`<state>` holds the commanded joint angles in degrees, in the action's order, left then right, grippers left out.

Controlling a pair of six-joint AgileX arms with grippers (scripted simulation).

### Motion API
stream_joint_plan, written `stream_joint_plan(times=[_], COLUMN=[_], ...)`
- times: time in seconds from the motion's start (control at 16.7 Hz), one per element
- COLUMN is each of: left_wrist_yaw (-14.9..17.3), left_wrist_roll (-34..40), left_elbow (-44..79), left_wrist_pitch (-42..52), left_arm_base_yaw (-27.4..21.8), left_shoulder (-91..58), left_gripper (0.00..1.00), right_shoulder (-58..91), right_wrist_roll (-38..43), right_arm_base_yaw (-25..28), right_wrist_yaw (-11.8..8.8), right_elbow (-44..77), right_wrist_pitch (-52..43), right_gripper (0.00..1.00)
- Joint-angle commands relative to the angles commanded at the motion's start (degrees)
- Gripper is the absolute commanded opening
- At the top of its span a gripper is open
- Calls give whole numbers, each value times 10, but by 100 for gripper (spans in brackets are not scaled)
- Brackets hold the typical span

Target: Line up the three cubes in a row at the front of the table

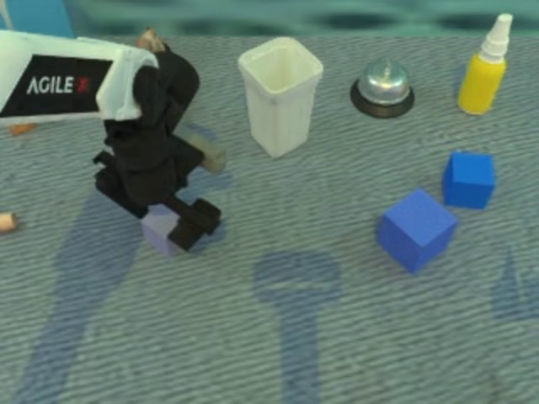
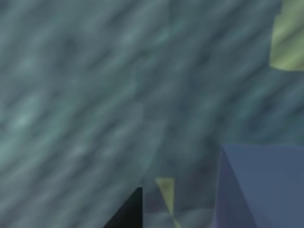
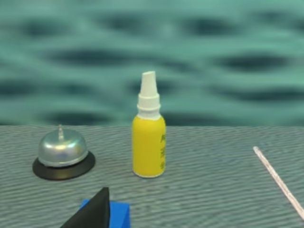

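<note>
Our left gripper (image 1: pixel 181 223) sat directly over the lavender-grey cube (image 1: pixel 160 231) at the table's (image 1: pixel 278 337) left, fingers straddling it, though we couldn't tell whether they pinched.

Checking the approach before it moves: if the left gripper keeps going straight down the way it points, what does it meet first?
Most likely the lavender cube: the left gripper sits right over it on the table's left side, and the left wrist view shows the cube close up. Contact cannot be judged.
</note>
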<state>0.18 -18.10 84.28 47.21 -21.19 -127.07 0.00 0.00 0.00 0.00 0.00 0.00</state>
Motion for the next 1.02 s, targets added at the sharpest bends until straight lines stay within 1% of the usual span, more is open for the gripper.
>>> stream_joint_plan(times=[0.3,0.36,0.78,0.84,1.02], left_wrist_yaw=[0,0,0,5,5], left_wrist_roll=[0,0,0,3,2], left_elbow=[0,0,0,6,24], left_wrist_pitch=[0,0,0,8,32], left_arm_base_yaw=[0,0,0,0,1], left_shoulder=[0,0,0,19,27], left_gripper=[2,0,0,0,0], right_shoulder=[0,0,0,0,0], right_wrist_roll=[0,0,0,0,0], right_arm_base_yaw=[0,0,0,0,0], right_wrist_yaw=[0,0,0,0,0], right_elbow=[0,0,0,0,0], right_wrist_pitch=[0,0,0,0,0], right_gripper=[100,100,100,100,100])
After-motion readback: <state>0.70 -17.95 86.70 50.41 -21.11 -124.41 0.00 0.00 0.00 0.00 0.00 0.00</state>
